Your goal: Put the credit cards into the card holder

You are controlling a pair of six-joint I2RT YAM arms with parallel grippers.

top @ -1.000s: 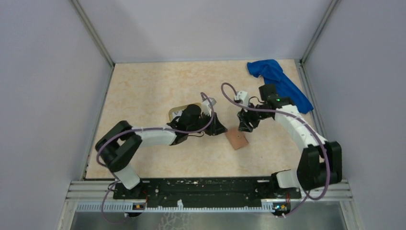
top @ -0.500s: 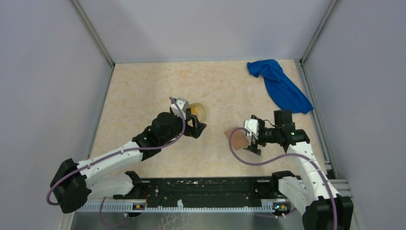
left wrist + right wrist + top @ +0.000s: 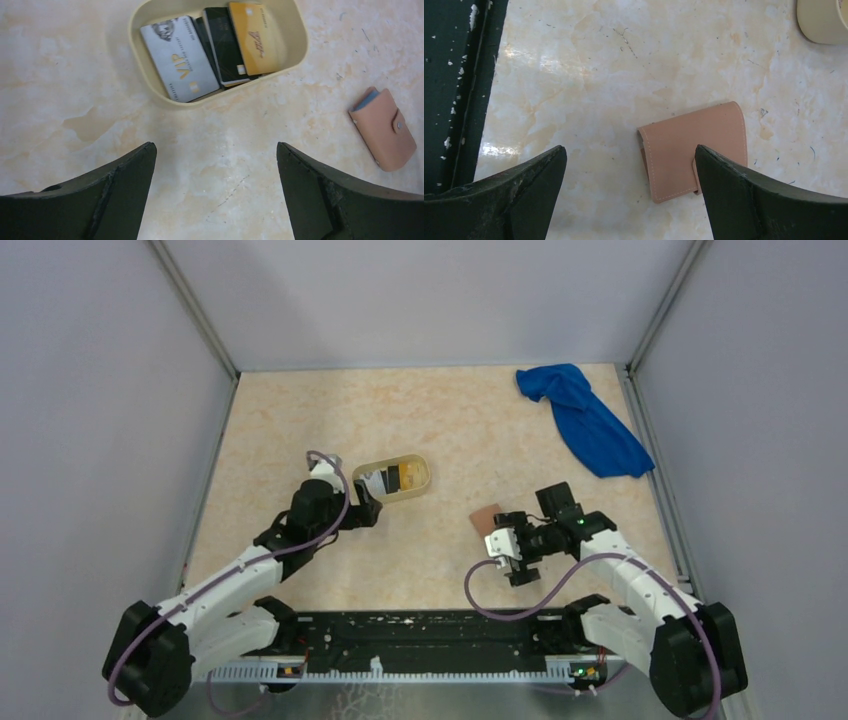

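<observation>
Several credit cards (image 3: pixel 225 45) in yellow tray (image 3: pixel 289 30); card holder (image 3: pixel 385 131) closed

A robotics lab test cell: plain pale grey panel walls (image 3: pixel 100 420) and aluminium corner posts (image 3: pixel 195 305) enclose a beige marble-patterned counter (image 3: pixel 300 420).

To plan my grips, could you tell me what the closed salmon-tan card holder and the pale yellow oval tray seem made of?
Salmon-tan card holder: probably leather or imitation, matte; stitched edges and a snap tab show. Pale yellow oval tray: likely moulded plastic, smooth; seamless rounded walls.
</observation>
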